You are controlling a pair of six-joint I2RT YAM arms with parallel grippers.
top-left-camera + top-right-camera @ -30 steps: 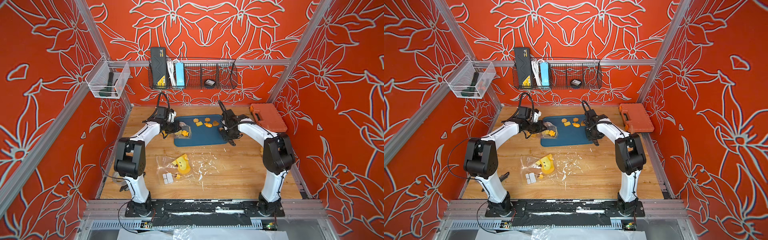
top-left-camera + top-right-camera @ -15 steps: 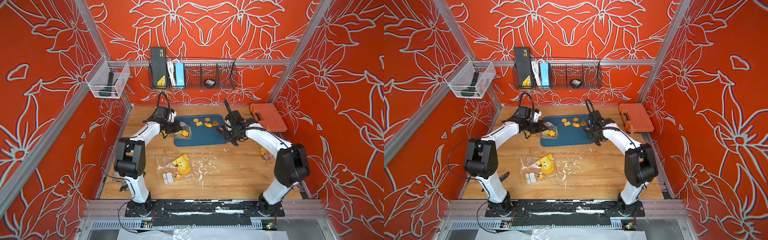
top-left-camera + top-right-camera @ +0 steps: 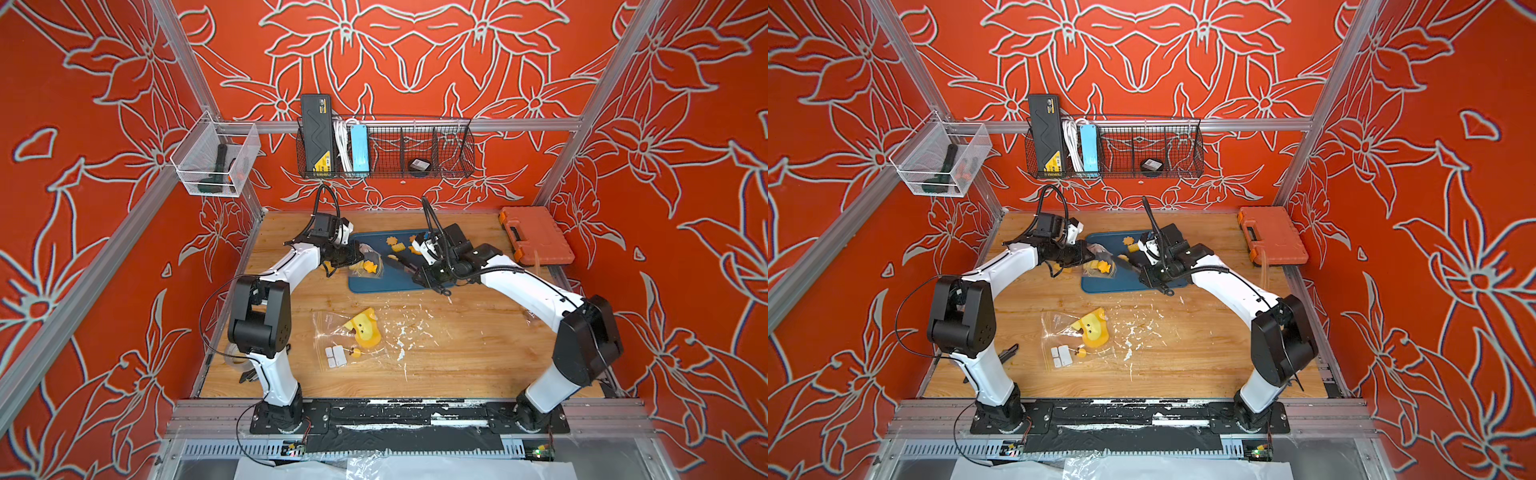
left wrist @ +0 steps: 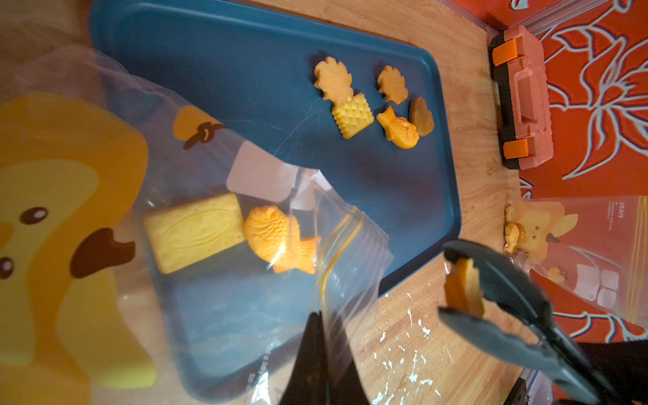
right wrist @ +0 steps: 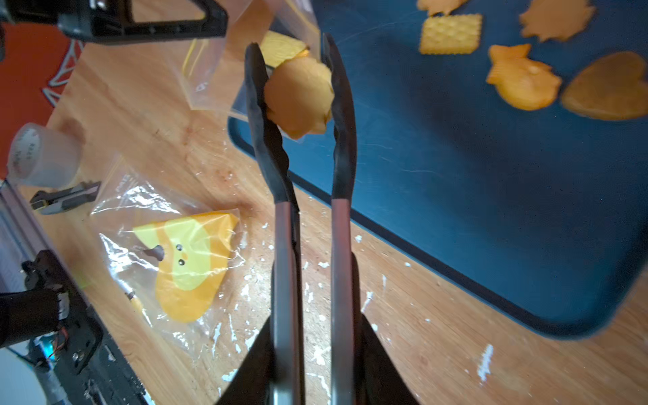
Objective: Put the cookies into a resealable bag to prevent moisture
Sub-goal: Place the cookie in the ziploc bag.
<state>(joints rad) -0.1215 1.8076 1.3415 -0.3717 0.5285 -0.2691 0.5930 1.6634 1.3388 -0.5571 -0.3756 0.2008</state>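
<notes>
The left gripper (image 4: 317, 354) is pinched shut on the mouth edge of the resealable bag (image 4: 217, 305). The bag lies partly over the blue tray (image 4: 245, 70) and has two cookies (image 4: 196, 231) inside. Over the last second, the right gripper (image 5: 312, 350) has swung from the tray toward the bag. It is squeezing tongs (image 5: 280, 228) that clamp an orange flower cookie (image 5: 298, 94), probably the next to go in. Five more sit on the tray.

Wooden table (image 3: 457, 353), white flecks mid. On it: blue tray (image 3: 386, 282) back centre, orange tool case (image 3: 536, 237) back right, clear yellow-cartoon zip bag (image 3: 353, 336) flat near front, tape roll (image 5: 42, 154) + dark hand tool (image 5: 66, 200) at left edge.
</notes>
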